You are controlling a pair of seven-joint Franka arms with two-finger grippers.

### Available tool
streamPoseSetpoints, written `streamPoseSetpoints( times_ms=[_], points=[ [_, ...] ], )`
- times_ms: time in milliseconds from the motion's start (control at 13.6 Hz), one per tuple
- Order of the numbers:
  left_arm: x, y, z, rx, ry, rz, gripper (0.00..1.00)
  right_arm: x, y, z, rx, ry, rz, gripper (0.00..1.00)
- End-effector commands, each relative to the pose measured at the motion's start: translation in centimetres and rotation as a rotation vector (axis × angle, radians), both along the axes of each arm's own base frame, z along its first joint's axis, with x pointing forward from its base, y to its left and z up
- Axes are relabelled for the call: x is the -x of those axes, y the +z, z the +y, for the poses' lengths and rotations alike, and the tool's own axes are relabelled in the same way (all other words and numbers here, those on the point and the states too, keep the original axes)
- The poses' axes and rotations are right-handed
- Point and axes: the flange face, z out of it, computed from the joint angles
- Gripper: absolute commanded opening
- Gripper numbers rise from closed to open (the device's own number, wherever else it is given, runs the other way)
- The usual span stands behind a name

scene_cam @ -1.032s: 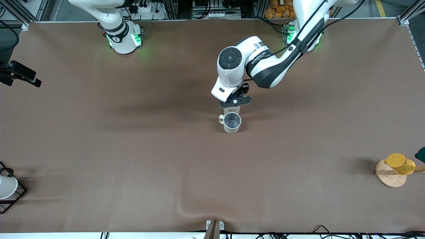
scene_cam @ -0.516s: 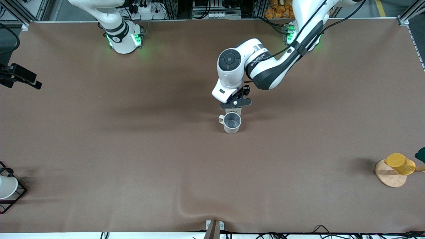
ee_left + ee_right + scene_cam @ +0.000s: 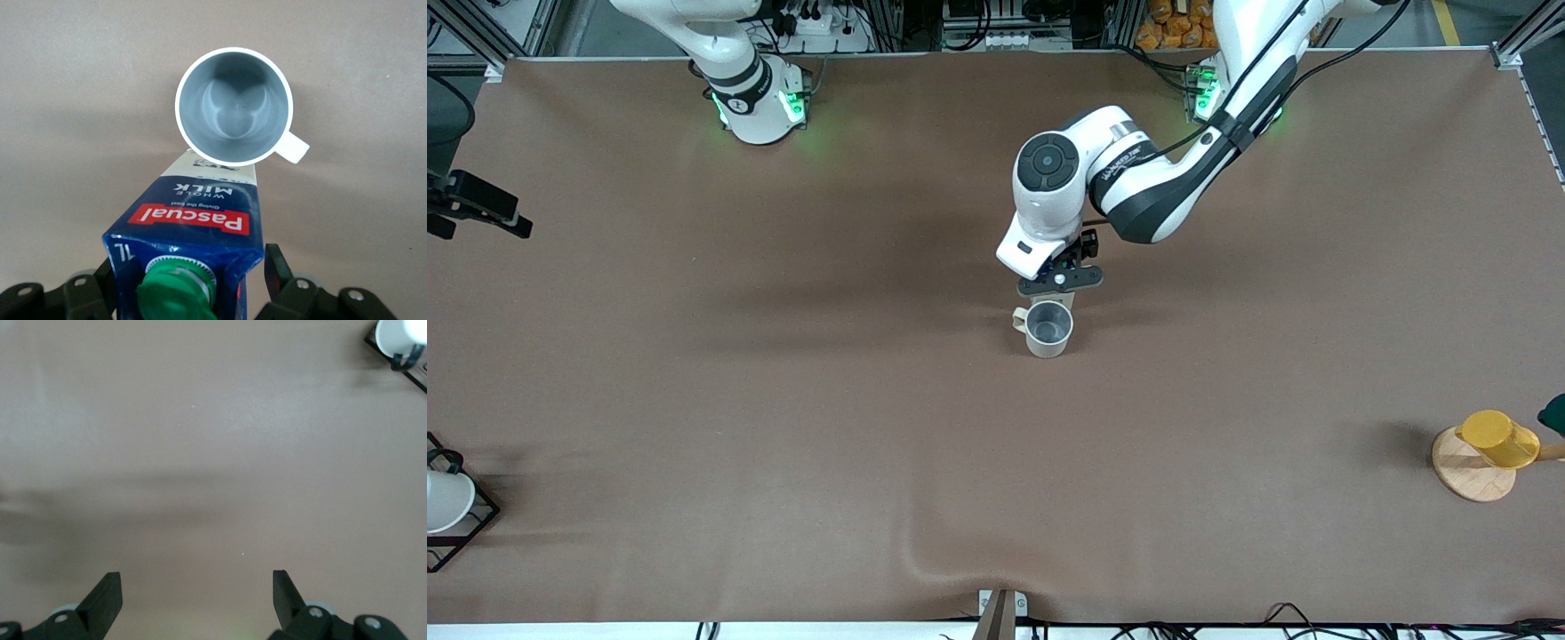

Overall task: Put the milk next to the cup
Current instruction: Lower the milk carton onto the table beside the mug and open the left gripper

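Under my left gripper [image 3: 190, 293] I see the milk [image 3: 190, 230] as glossy printed card with a ridged plastic cap, just beside the cup [image 3: 235, 107], smooth glazed ceramic, on the matt cloth-like table [image 3: 783, 400].

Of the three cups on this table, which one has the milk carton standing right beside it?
The beige mug mid-table, under the left gripper; the milk stands against it. The yellow cup and white cup sit at the table's ends.
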Motion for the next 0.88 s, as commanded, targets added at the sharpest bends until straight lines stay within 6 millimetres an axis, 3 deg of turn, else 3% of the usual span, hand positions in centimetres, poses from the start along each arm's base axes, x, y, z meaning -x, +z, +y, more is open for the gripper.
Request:
streamPoseSetpoints(
  times_ms=[0, 442, 664, 811],
  points=[
    [-0.4, 2.9, 0.3, 0.007, -0.006, -0.054, 0.98, 0.1, -0.1, -0.4, 0.015, 0.043, 0.005, 1.0],
    [-0.9, 13.6, 1.4, 0.027, 0.072, -0.033, 1.0, 0.2, 0.1, 0.4, 0.053, 0.059, 0.01, 1.0],
    [-4.4, 16.1, 6.7, 0.028, 0.062, -0.024, 1.0, 0.3, -0.2, 0.7, 0.054, -0.027, 0.03, 1.0],
    [-7.3, 17.2, 11.4, 0.032, 0.07, -0.04, 1.0, 0.3, -0.2, 1.7, 0.056, -0.028, 0.032, 1.0]
  ],
)
